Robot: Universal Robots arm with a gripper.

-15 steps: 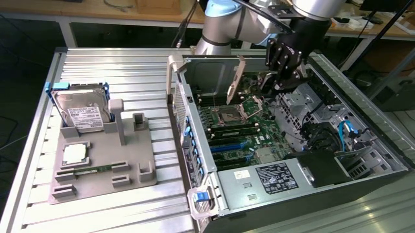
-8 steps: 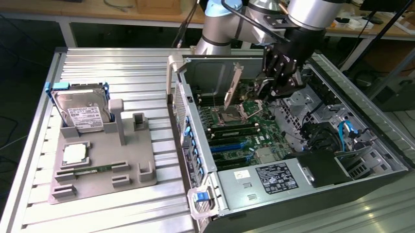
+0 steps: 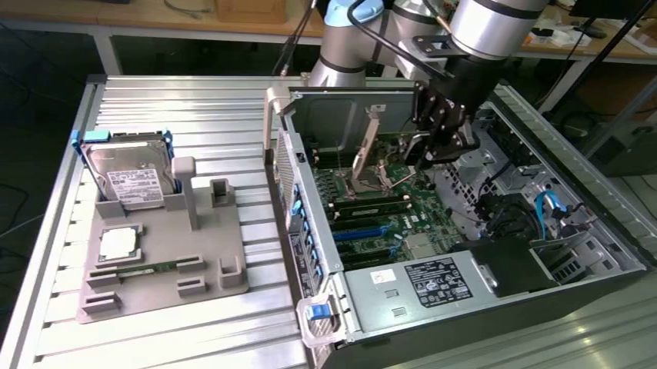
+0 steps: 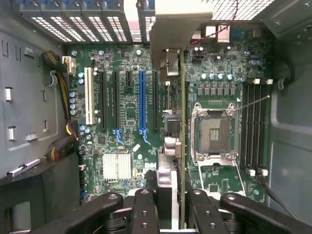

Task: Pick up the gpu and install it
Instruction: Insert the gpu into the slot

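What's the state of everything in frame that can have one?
gripper: shut on gpu
gpu: held on edge over motherboard, not in a slot
computer case: side open
blue expansion slot: empty
CPU socket: empty
memory slots: empty
hard drive: upright in grey holder
processor: flat on grey holder

Hard drive label (image 3: 135,187); power supply label (image 3: 438,280) — illegible
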